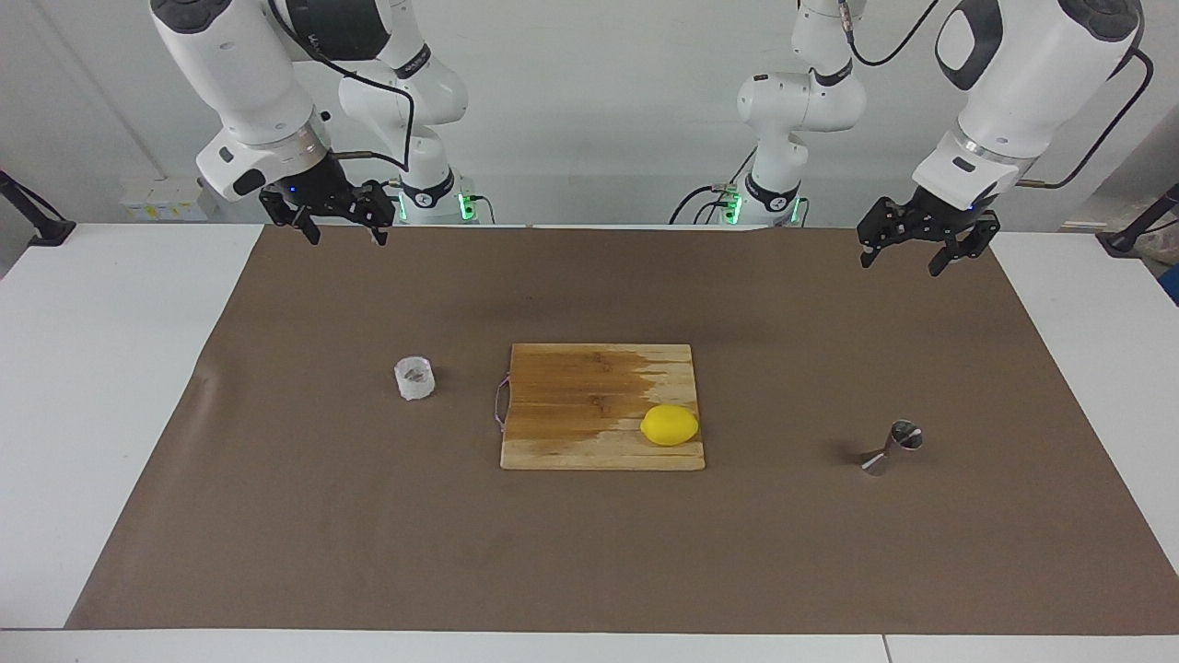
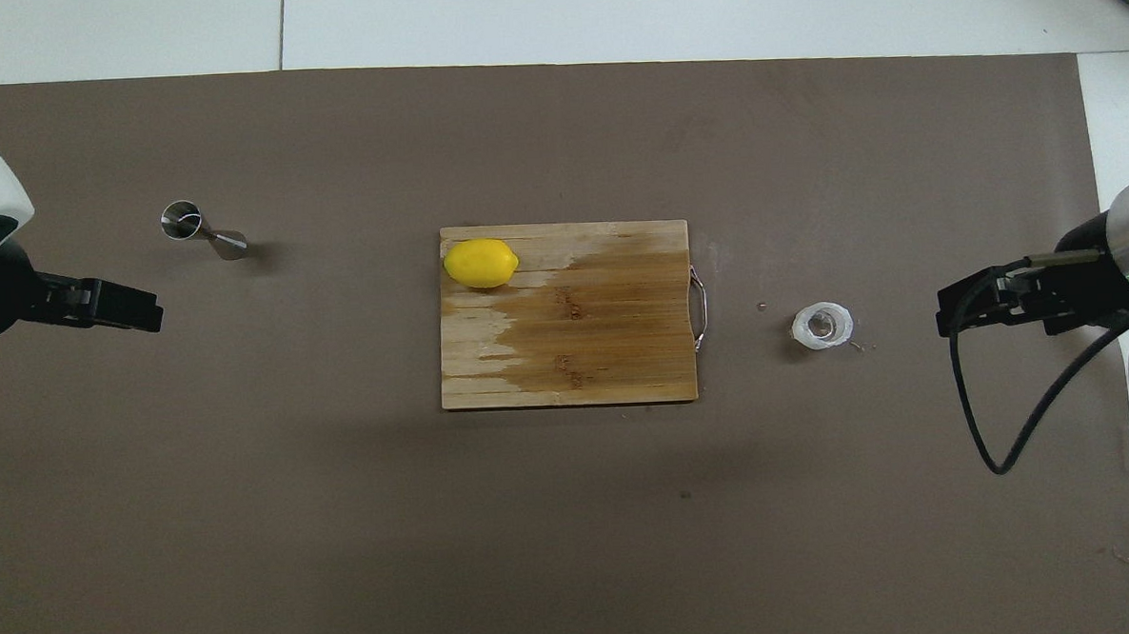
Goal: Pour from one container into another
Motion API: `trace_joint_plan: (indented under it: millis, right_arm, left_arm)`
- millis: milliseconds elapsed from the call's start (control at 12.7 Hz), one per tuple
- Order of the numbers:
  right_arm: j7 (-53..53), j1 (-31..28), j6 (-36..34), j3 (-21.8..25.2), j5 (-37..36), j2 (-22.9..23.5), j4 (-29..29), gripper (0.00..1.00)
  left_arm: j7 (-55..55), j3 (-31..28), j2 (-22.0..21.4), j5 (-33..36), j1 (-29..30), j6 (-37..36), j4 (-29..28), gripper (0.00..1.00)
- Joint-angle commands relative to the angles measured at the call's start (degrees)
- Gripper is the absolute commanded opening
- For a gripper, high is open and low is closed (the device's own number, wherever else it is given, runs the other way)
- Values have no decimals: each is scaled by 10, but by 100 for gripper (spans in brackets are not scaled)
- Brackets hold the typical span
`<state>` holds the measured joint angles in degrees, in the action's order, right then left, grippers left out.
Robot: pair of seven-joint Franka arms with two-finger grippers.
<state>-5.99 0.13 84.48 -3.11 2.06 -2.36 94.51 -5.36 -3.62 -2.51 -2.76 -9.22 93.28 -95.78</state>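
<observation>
the clear cup (image 1: 414, 378) stood upright on the brown mat (image 1: 589, 552), beside the cutting board (image 1: 589, 387) at its handle edge, toward the right arm's end of the table. the steel jigger (image 1: 893, 447) stood upright well apart from the board toward the left arm's end, about level with the lemon (image 1: 670, 424) lying on the board's corner there. the right gripper (image 1: 339, 227) hung wide and empty over the mat's right end; the left gripper (image 1: 910, 250) did likewise at its own end. i judged no step begun: i would next lower the right gripper around the cup, squarely, since it looked light.
</observation>
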Motion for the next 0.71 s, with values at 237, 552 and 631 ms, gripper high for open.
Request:
trace_joint_plan:
  millis: [237, 552, 631]
  right_arm:
    - [-10, -6, 2, -3, 1, -4, 0, 100]
    - [-10, -6, 2, -3, 1, -4, 0, 100]
    - [-10, -6, 2, -3, 1, -4, 0, 100]
  left_arm:
    - [22, 2, -16, 9, 3, -4, -14, 100]
    - [68, 2, 2, 0, 5, -15, 15, 100]
    - [82, 1, 30, -8, 6, -33, 38, 100]
